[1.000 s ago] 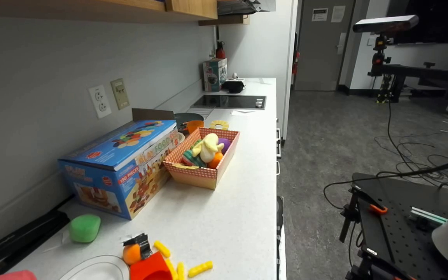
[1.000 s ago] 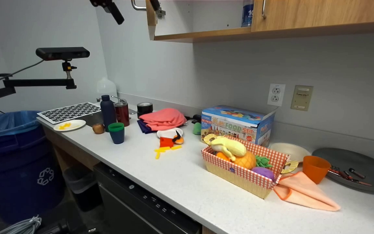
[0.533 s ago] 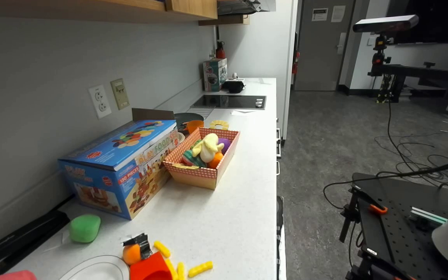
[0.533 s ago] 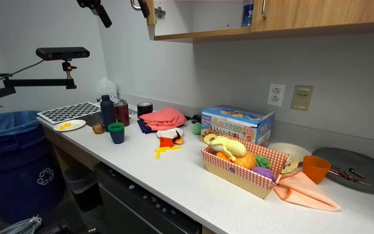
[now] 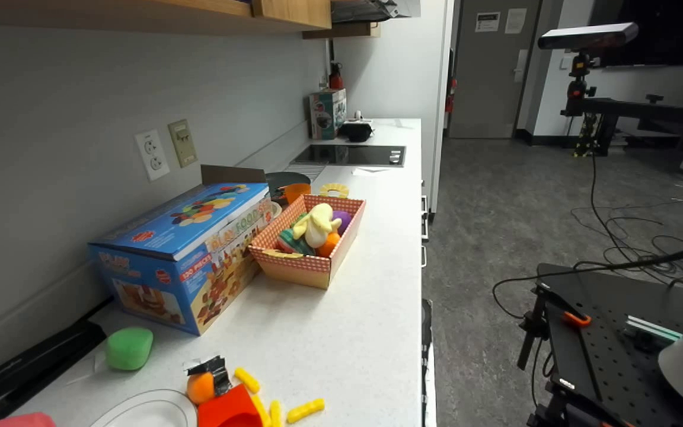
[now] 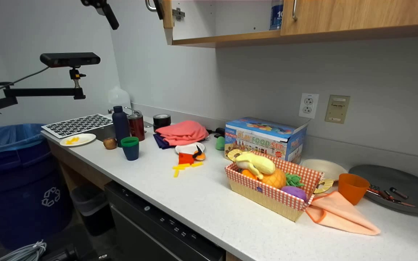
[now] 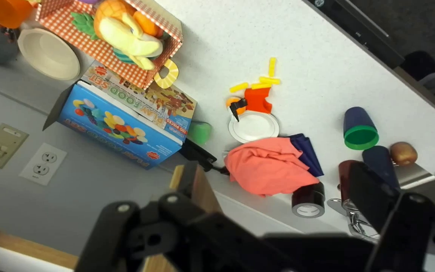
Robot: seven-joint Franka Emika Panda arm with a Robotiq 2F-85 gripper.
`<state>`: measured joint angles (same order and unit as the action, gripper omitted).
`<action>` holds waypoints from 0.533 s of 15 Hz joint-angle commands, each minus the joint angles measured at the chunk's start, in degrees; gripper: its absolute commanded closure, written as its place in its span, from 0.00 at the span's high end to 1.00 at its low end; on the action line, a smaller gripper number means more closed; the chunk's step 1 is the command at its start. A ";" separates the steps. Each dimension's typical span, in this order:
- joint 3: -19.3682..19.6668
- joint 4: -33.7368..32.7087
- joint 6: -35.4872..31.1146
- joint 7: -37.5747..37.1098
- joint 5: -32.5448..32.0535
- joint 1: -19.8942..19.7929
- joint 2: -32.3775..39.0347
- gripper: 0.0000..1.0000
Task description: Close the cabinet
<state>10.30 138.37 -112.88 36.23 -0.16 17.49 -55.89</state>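
Note:
The wooden wall cabinet (image 6: 230, 39) hangs above the counter in an exterior view. Its left door (image 6: 168, 20) stands open, seen nearly edge-on, with a metal handle (image 6: 151, 6) on its outer side. My gripper (image 6: 138, 21) is open at the top of that view, cut off by the frame. One black finger overlaps the door's inner side; the other is to the left, beyond the handle. In the wrist view my open gripper (image 7: 278, 173) has its left finger over the wooden door (image 7: 205, 192); contact cannot be told. The cabinet's underside also shows in an exterior view (image 5: 110, 15).
A closed door (image 6: 361, 14) is to the right of the opening. A blue-labelled bottle (image 6: 276, 16) stands inside. Below, the counter (image 6: 194, 195) holds a food-set box (image 6: 259, 139), a checked basket (image 6: 267, 197), cloths, cups and bottles. A camera on an arm (image 6: 70, 59) stands left.
My gripper has shifted left in an exterior view, so the finger by the door no longer covers the hinge. The cabinet door looks nearly unchanged.

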 commanded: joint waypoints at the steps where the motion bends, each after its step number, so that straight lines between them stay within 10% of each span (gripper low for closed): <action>1: 1.49 -1.84 1.96 5.71 2.41 2.14 0.61 1.00; 8: 1.86 -0.72 -3.53 11.09 4.38 1.09 0.27 1.00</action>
<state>12.15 138.00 -111.84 45.14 1.31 17.70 -55.92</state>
